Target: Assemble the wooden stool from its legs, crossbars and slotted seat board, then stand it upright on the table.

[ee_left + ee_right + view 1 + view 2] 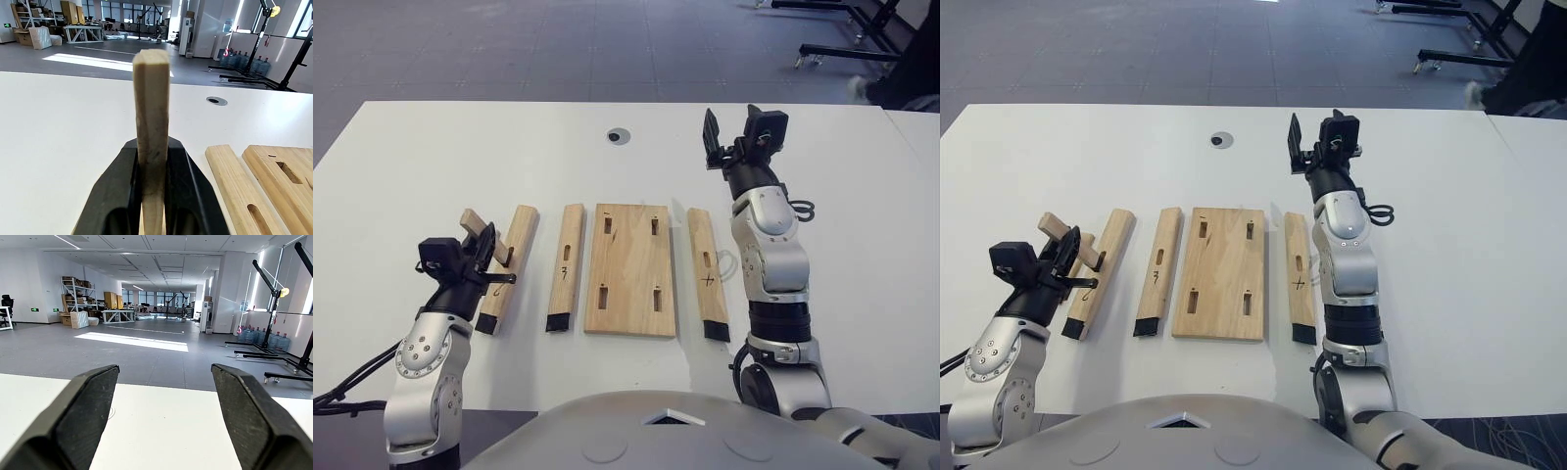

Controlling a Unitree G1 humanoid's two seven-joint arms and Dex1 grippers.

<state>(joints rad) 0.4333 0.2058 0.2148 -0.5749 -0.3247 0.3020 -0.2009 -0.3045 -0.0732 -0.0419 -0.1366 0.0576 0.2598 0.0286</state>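
The slotted seat board [629,269] lies flat mid-table. Three wooden legs with black ends lie alongside it: one at the far left [506,268], one just left of the board [566,265], one on its right [707,273]. My left gripper [487,257] is shut on a short wooden crossbar [477,228], held just left of and over the leftmost leg; the left wrist view has the crossbar [152,122] standing between the black fingers [115,191]. My right gripper [736,137] is raised above the table behind the right leg, open and holding nothing, with its pads [83,416] wide apart.
A round grommet hole [620,135] sits in the white table [431,176] behind the board. Black frames [842,44] stand on the floor beyond the far right edge. Bare tabletop spreads at the left, back and right.
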